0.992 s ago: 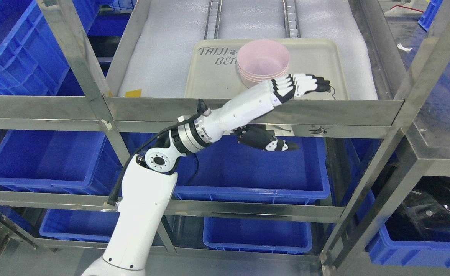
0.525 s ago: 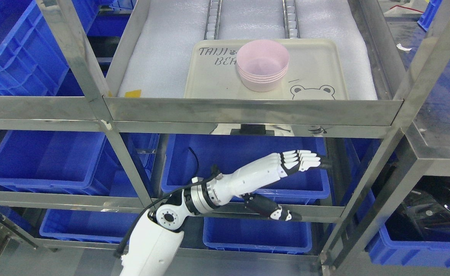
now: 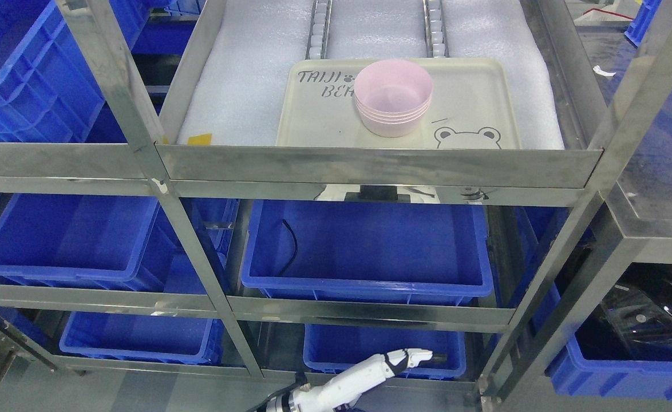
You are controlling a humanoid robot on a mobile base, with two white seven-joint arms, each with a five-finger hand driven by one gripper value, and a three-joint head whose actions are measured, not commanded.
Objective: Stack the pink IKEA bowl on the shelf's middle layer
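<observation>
A stack of several pink bowls point(image 3: 393, 98) stands upright on a beige tray point(image 3: 473, 94) with a bear drawing, on the foam-lined shelf layer. My left hand point(image 3: 419, 356) shows low at the bottom edge, in front of the lowest blue bin, far below the bowls. Its fingers point(image 3: 406, 359) are stretched out straight and hold nothing. Only the forearm and hand of that arm show. The right arm is out of view.
The steel shelf frame point(image 3: 370, 166) has a front rail just before the tray. Blue bins point(image 3: 364, 246) fill the lower layers, and a black cable point(image 3: 293, 243) hangs into the middle one. More blue crates point(image 3: 21, 63) stand at the left.
The left arm has dropped from beside the bowls at shelf height down to the bottom edge, hand open and empty throughout. The bowl stack has stayed in place.
</observation>
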